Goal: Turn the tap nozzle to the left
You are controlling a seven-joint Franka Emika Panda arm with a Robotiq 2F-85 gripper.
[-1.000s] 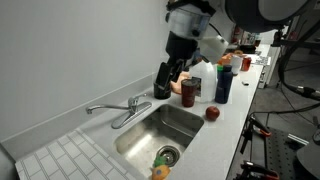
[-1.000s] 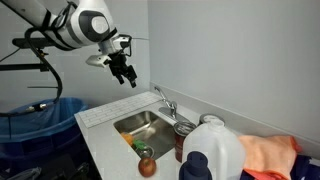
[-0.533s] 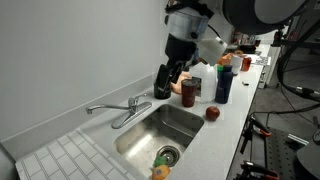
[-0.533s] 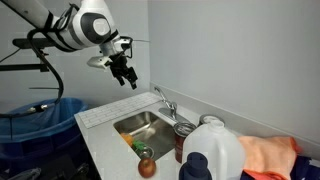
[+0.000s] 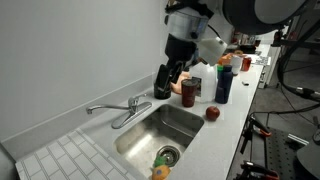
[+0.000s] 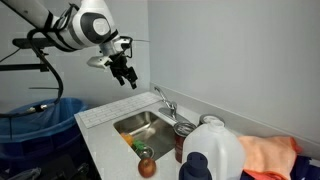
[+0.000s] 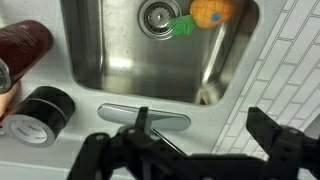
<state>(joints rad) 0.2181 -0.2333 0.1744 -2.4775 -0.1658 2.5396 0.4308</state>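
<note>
Fingers (image 7: 285,150) of the gripper (image 7: 188,160) stand wide apart, holding nothing. Below them, untouched, sits the tap nozzle (image 5: 124,117); in the wrist view its spout is mostly hidden behind them. Beyond, the sink (image 7: 110,60) holds an orange object (image 7: 210,10), perhaps a toy fruit, cut off by the frame. A red can (image 7: 25,40) stands off to one side.

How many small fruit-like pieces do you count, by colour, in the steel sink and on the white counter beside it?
Red: 1, the round red piece on the white counter.
Orange: 1, the round orange piece in the steel sink, beside the round drain.
Green: 0, the small green piece is the leafy top of the orange one.
Total: 2
</note>
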